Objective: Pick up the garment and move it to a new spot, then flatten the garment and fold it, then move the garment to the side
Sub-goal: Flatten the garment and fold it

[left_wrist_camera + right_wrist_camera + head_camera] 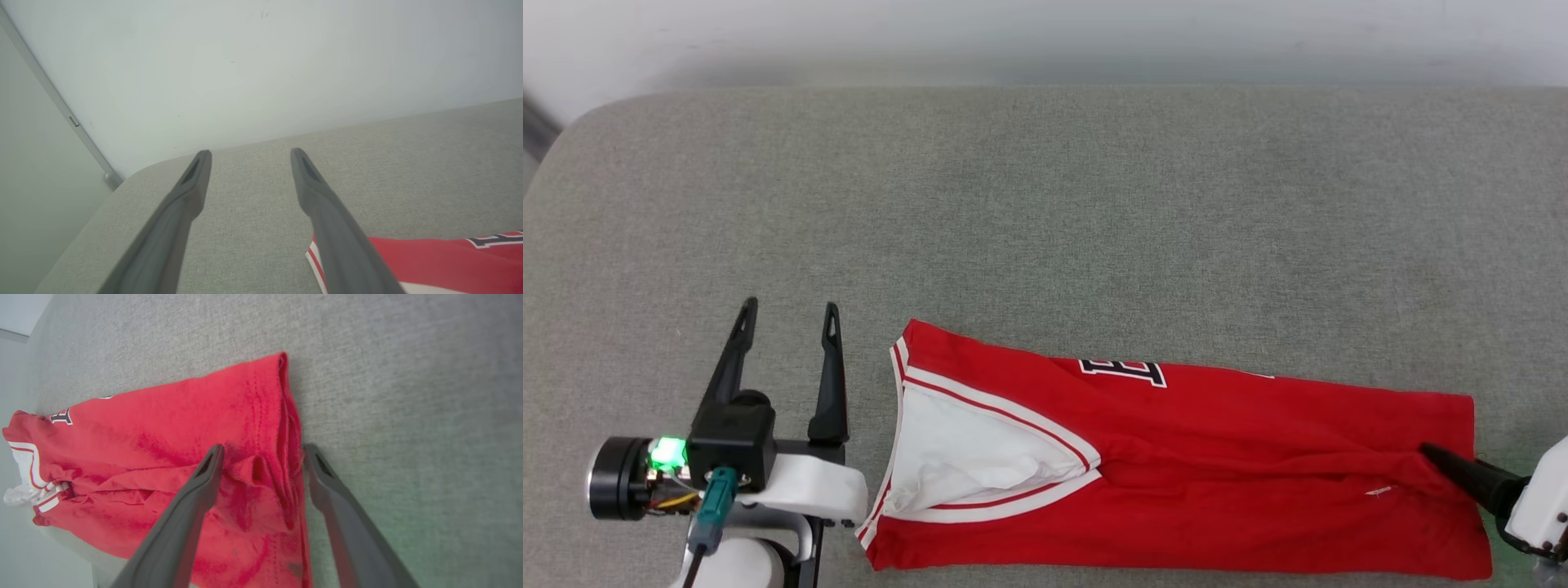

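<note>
The garment [1217,474], a red jersey with white-and-red trim and a white lining showing at its left end, lies folded lengthwise near the front edge of the grey cushion [1045,204]. My left gripper [791,309] stands open just left of the garment's trimmed end, holding nothing. In the left wrist view the left gripper [250,152] points over bare cushion, with the garment [429,257] at lower right. My right gripper [1437,457] is at the garment's right hem. The right wrist view shows the right gripper [263,447] open, its fingers astride a bunched fold of the garment [163,428].
A pale wall [1045,41] rises behind the cushion. The cushion's rounded left corner [572,131] is at the far left. Bare grey cushion spreads behind and to both sides of the garment. The garment's lower edge lies close to the cushion's front edge.
</note>
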